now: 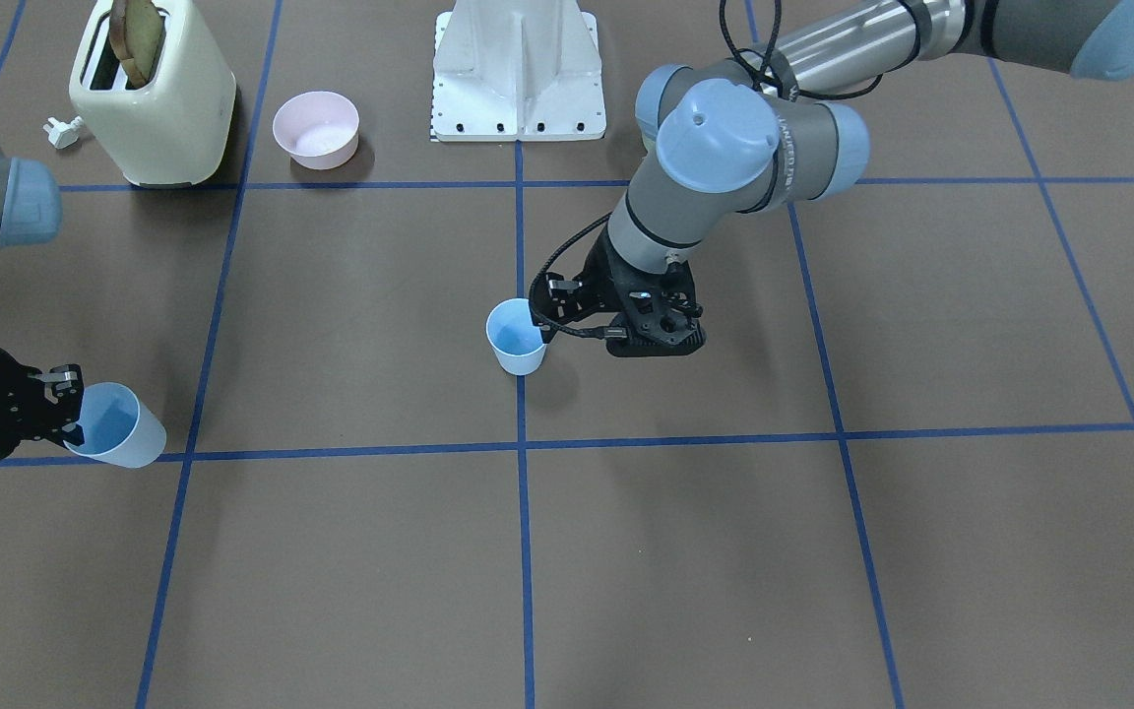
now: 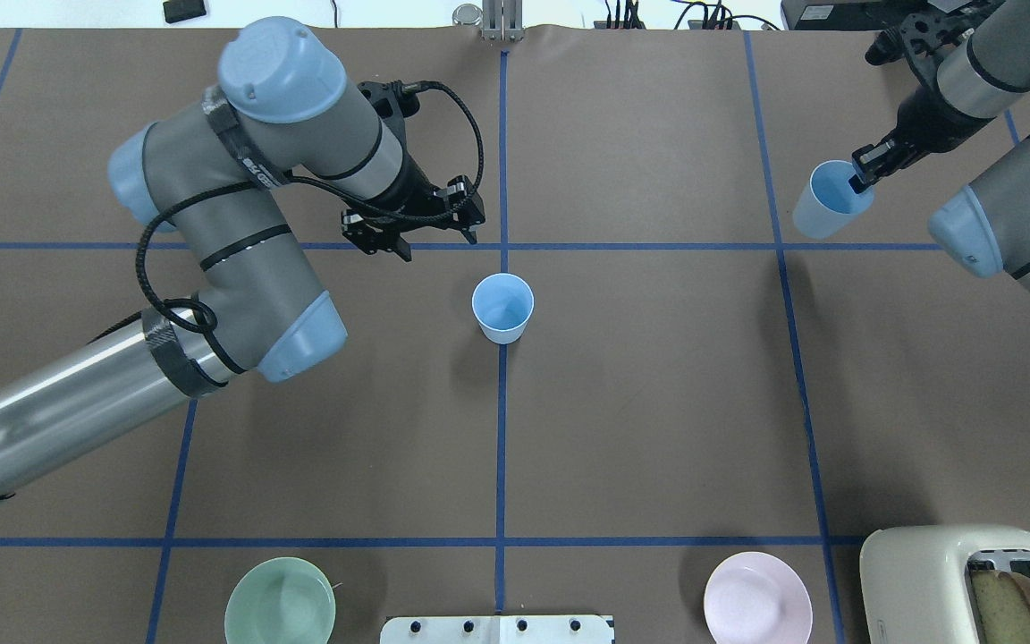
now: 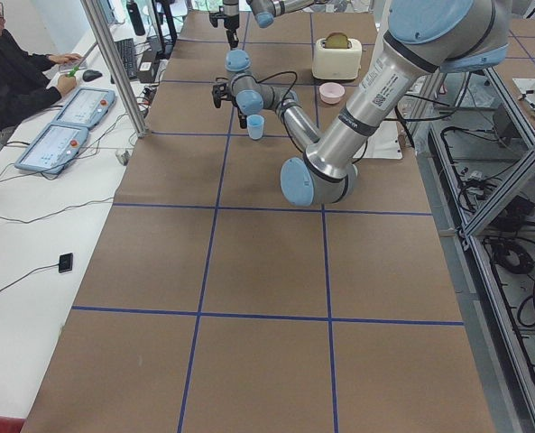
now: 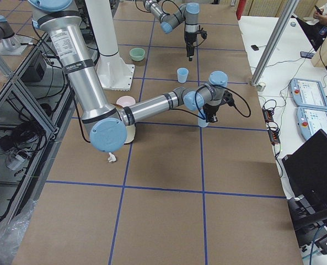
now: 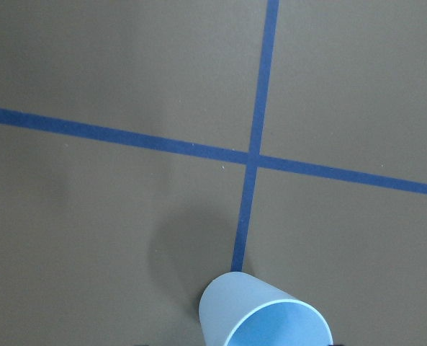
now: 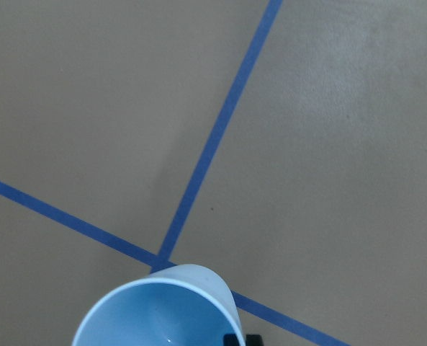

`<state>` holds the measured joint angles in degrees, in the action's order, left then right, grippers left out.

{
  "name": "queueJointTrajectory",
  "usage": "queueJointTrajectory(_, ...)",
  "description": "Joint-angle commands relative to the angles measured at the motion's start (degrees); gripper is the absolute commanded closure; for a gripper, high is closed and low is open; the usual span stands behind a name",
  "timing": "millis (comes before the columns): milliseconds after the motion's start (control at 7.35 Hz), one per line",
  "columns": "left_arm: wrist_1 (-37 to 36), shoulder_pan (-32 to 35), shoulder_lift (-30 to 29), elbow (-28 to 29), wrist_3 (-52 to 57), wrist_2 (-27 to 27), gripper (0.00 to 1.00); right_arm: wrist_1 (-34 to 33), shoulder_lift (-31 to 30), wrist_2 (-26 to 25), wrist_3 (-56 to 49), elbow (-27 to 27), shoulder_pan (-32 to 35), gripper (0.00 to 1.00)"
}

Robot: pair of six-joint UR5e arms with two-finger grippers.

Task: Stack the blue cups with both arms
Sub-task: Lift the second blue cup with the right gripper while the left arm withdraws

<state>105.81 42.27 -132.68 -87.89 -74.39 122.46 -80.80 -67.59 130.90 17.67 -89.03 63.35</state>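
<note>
One blue cup (image 1: 516, 337) stands upright on the table's centre line; it also shows in the overhead view (image 2: 503, 307) and at the bottom of the left wrist view (image 5: 263, 317). My left gripper (image 2: 434, 240) hovers just beyond this cup on the operators' side, apart from it, and looks open and empty. My right gripper (image 2: 864, 174) is shut on the rim of the second blue cup (image 2: 828, 204), one finger inside. That cup is tilted at the far right of the table (image 1: 119, 425) and fills the bottom of the right wrist view (image 6: 155, 310).
A cream toaster (image 1: 154, 94) with bread and a pink bowl (image 1: 316, 128) stand near the robot's base on its right. A pale green bowl (image 2: 280, 601) is on its left. The white base mount (image 1: 520, 74) lies between them. An operator (image 3: 14, 72) sits at a side desk.
</note>
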Motion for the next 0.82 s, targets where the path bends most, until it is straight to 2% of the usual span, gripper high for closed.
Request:
queueJointTrajectory(0, -4.3, 5.4, 3.1, -1.7, 10.8, 2.2, 0.09, -3.1, 3.2, 0.2, 8.8, -4.0, -2.6, 1.0)
queueJointTrajectory(272, -16.9, 9.0, 3.2, -5.5, 23.6, 2.6, 0.03, -3.1, 7.0, 0.1, 19.8, -6.8, -7.6, 1.0)
queueJointTrajectory(408, -19.1, 10.6, 5.7, -7.5, 29.1, 2.6, 0.03, -3.1, 9.0, -0.1, 24.3, -7.7, -9.6, 1.0)
queueJointTrajectory(680, -19.0, 15.2, 12.4, -10.0, 37.8, 3.0, 0.03, -3.2, 13.0, -1.5, 34.3, -8.6, -13.2, 1.0)
